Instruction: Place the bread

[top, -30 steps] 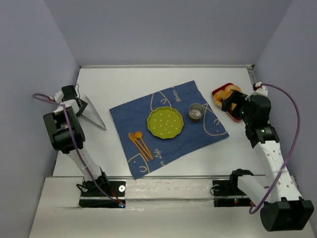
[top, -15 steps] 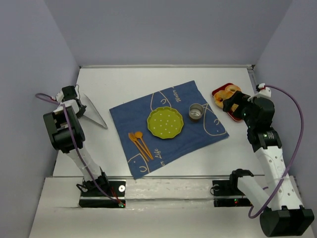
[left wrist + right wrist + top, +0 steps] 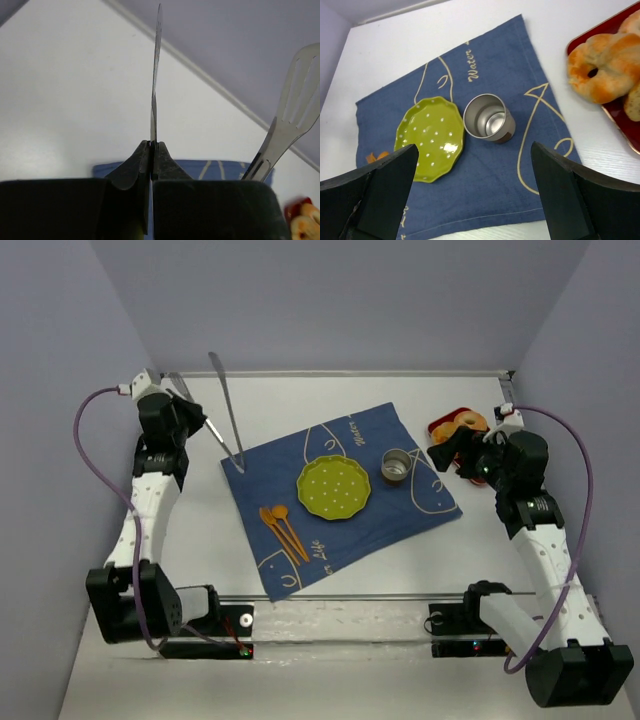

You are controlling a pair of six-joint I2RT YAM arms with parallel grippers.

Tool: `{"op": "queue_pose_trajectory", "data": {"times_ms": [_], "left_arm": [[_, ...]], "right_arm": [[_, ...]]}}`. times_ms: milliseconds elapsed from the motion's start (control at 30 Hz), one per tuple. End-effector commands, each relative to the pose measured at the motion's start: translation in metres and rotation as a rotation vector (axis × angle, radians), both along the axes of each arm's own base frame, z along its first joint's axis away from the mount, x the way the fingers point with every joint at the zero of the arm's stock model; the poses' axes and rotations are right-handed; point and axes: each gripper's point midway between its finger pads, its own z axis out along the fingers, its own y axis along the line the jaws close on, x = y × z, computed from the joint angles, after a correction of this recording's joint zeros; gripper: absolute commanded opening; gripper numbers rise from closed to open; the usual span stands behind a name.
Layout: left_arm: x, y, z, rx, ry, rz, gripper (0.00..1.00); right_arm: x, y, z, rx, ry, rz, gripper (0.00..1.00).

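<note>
Over the worktop (image 3: 300, 405) from above: red tray (image 3: 434, 427) sits far right, off the blue cloth (image 3: 390, 510), with the right jaws just beside it. The bread can't be picked out here, that arm partly covers the tray. Left jaws are up at far left, well apart from the tray, carrying metal tongs (image 3: 225, 405). Green plate (image 3: 334, 487) lies mid-cloth, between the arms. Left wrist: jaws shut tight on one tong blade seen edge-on, the slotted blade free to the right, tray corner at bottom right. Right wrist: jaws spread wide, holding nothing, aimed toward the cup (image 3: 489, 119). Bread (image 3: 633, 102) is on the tray at the right frame edge, just below the doughnut (image 3: 602, 65), to the right of the jaws. Only a sliver shows, so long axis and pointing can't be told. Right arm is much nearer; the tongs would likely need to cross the cloth.
</note>
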Motion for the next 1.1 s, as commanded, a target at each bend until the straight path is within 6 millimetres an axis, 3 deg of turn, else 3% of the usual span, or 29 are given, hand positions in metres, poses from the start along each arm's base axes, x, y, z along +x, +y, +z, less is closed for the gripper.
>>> {"op": "queue_pose_trajectory", "data": {"times_ms": [0, 133, 167, 233, 267, 333, 367, 467, 533, 567, 667, 867, 933, 1067], "left_arm": [[-0.003, -0.079, 0.083, -0.017, -0.276, -0.218, 0.06], [-0.018, -0.150, 0.124, -0.086, -0.414, -0.459, 0.06], [-0.025, -0.176, 0.139, -0.097, -0.473, -0.537, 0.06], [-0.034, -0.203, 0.158, -0.098, -0.541, -0.623, 0.06], [-0.042, -0.227, 0.164, -0.101, -0.562, -0.695, 0.06], [-0.052, -0.252, 0.177, -0.099, -0.619, -0.779, 0.06], [-0.064, -0.276, 0.178, -0.112, -0.636, -0.887, 0.06], [-0.085, -0.306, 0.194, -0.155, -0.752, -1.045, 0.06], [-0.103, -0.324, 0.205, -0.209, -0.810, -1.162, 0.06], [-0.104, -0.333, 0.199, -0.222, -0.800, -1.202, 0.06], [-0.116, -0.353, 0.207, -0.260, -0.829, -1.296, 0.06], [-0.138, -0.362, 0.231, -0.346, -0.962, -1.338, 0.06], [-0.139, -0.365, 0.235, -0.367, -0.965, -1.350, 0.06], [-0.149, -0.373, 0.241, -0.440, -0.985, -1.430, 0.06]], "right_arm": [[-0.001, 0.023, 0.020, 0.037, -0.075, 0.146, 1.00], [-0.003, 0.031, 0.024, 0.056, -0.097, 0.198, 1.00], [-0.005, 0.035, 0.026, 0.068, -0.102, 0.222, 1.00], [-0.008, 0.043, 0.030, 0.085, -0.116, 0.274, 1.00], [-0.010, 0.046, 0.032, 0.091, -0.121, 0.296, 1.00], [-0.016, 0.056, 0.037, 0.113, -0.141, 0.370, 1.00], [-0.018, 0.060, 0.040, 0.120, -0.162, 0.399, 1.00], [-0.032, 0.074, 0.045, 0.156, -0.181, 0.515, 1.00], [-0.045, 0.084, 0.051, 0.178, -0.214, 0.618, 1.00], [-0.049, 0.087, 0.052, 0.185, -0.219, 0.649, 1.00], [-0.063, 0.094, 0.053, 0.207, -0.237, 0.743, 1.00], [-0.083, 0.106, 0.053, 0.268, -0.298, 0.851, 1.00], [-0.089, 0.112, 0.063, 0.255, -0.387, 0.888, 1.00], [-0.083, 0.126, 0.067, 0.234, -0.435, 0.927, 1.00]]}}
